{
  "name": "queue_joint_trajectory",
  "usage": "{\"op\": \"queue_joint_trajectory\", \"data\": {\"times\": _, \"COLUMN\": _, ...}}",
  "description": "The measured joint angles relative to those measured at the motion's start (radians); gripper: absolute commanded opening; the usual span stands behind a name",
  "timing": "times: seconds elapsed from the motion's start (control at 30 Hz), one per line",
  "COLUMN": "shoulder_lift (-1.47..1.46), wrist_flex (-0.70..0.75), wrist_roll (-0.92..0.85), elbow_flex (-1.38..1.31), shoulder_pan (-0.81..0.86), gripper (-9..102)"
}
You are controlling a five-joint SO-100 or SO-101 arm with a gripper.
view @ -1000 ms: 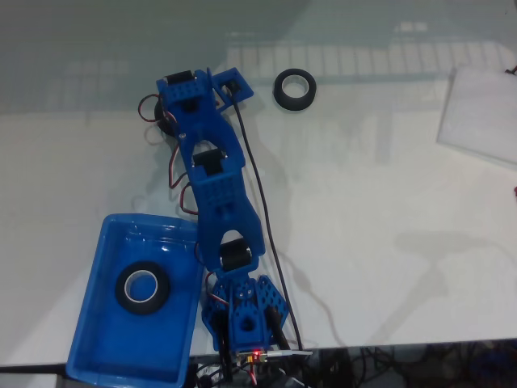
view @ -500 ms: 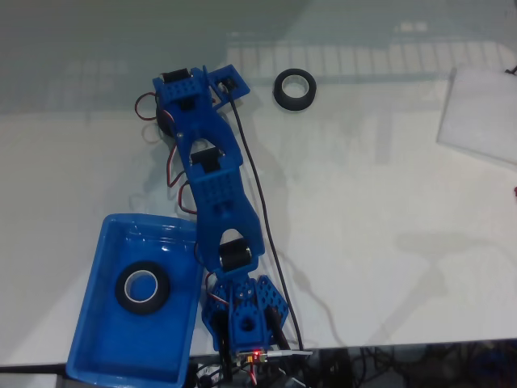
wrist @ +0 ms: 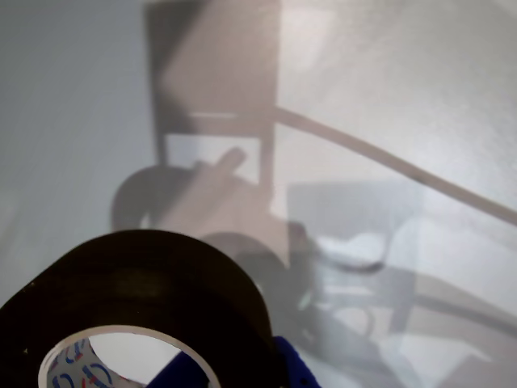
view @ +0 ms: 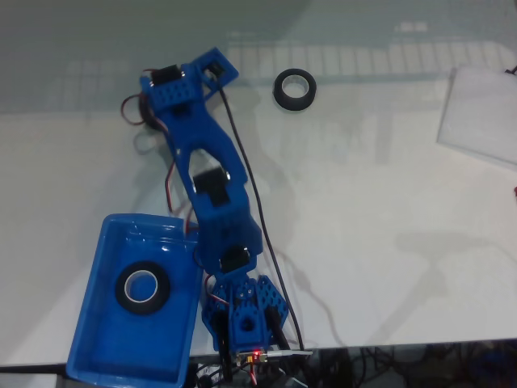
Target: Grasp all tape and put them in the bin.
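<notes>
In the wrist view a black tape roll with a pale printed core fills the lower left, raised above the white table and casting a shadow. My gripper is shut on its wall, with one blue finger outside the ring and one inside the core. In the fixed view the gripper is at the far left under the blue wrist, which mostly hides the held roll. A second tape roll lies on the table to the right of the wrist. Another roll lies flat inside the blue bin at the near left.
The arm's base stands at the table's near edge, right beside the bin. A black cable runs along the arm. A clear plastic sheet lies at the far right.
The wrist has swung to the left and slightly farther from the base, carrying the held roll. The other two rolls and the bin have not moved.
</notes>
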Motion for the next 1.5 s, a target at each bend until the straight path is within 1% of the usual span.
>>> {"op": "queue_joint_trajectory", "data": {"times": 0.2, "shoulder_lift": 0.390, "wrist_flex": 0.164, "wrist_roll": -0.132, "elbow_flex": 0.138, "shoulder_pan": -0.166, "gripper": 0}}
{"op": "queue_joint_trajectory", "data": {"times": 0.43, "shoulder_lift": 0.775, "wrist_flex": 0.388, "wrist_roll": -0.350, "elbow_flex": 0.334, "shoulder_pan": -0.463, "gripper": 0}}
{"op": "queue_joint_trajectory", "data": {"times": 0.6, "shoulder_lift": 0.893, "wrist_flex": 0.495, "wrist_roll": -0.411, "elbow_flex": 0.382, "shoulder_pan": -0.670, "gripper": 0}}
{"op": "queue_joint_trajectory", "data": {"times": 0.7, "shoulder_lift": 0.930, "wrist_flex": 0.541, "wrist_roll": -0.456, "elbow_flex": 0.411, "shoulder_pan": -0.741, "gripper": 0}}
{"op": "queue_joint_trajectory", "data": {"times": 0.83, "shoulder_lift": 0.945, "wrist_flex": 0.600, "wrist_roll": -0.506, "elbow_flex": 0.422, "shoulder_pan": -0.788, "gripper": 0}}
{"op": "queue_joint_trajectory", "data": {"times": 0.97, "shoulder_lift": 0.937, "wrist_flex": 0.612, "wrist_roll": -0.528, "elbow_flex": 0.425, "shoulder_pan": -0.795, "gripper": 1}}
{"op": "queue_joint_trajectory", "data": {"times": 1.0, "shoulder_lift": 0.936, "wrist_flex": 0.612, "wrist_roll": -0.532, "elbow_flex": 0.425, "shoulder_pan": -0.795, "gripper": 7}}
{"op": "queue_joint_trajectory", "data": {"times": 1.03, "shoulder_lift": 0.931, "wrist_flex": 0.612, "wrist_roll": -0.532, "elbow_flex": 0.428, "shoulder_pan": -0.795, "gripper": 16}}
{"op": "queue_joint_trajectory", "data": {"times": 1.07, "shoulder_lift": 0.930, "wrist_flex": 0.612, "wrist_roll": -0.532, "elbow_flex": 0.428, "shoulder_pan": -0.795, "gripper": 22}}
{"op": "queue_joint_trajectory", "data": {"times": 1.13, "shoulder_lift": 0.930, "wrist_flex": 0.612, "wrist_roll": -0.532, "elbow_flex": 0.428, "shoulder_pan": -0.795, "gripper": 27}}
{"op": "queue_joint_trajectory", "data": {"times": 1.5, "shoulder_lift": 0.919, "wrist_flex": 0.612, "wrist_roll": -0.532, "elbow_flex": 0.428, "shoulder_pan": -0.784, "gripper": 28}}
